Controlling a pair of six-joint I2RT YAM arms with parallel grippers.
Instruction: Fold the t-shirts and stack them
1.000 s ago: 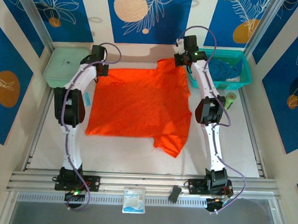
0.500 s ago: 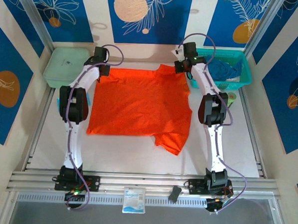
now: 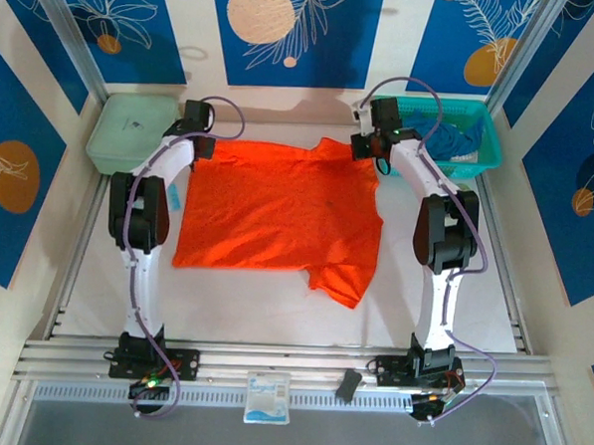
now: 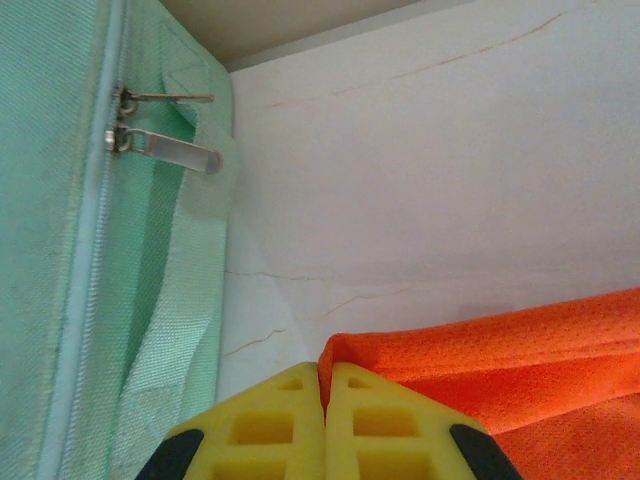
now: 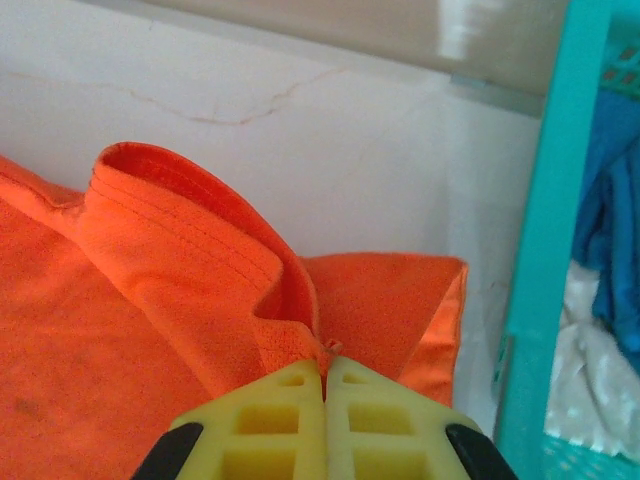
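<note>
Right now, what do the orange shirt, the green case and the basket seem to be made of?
The orange shirt: probably knit mesh, matte; tiny holes and a stitched hem show. The green case: woven cloth, fine weave, shiny metal-looking zip pull. The basket: likely smooth teal plastic, slightly glossy.

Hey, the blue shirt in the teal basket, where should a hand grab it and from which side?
Pinch a raised fold on top of the blue shirt, coming straight down. It lies crumpled inside the teal basket, whose walls likely block a sideways approach. The right hand is nearest, though it is shut on the orange shirt.
</note>
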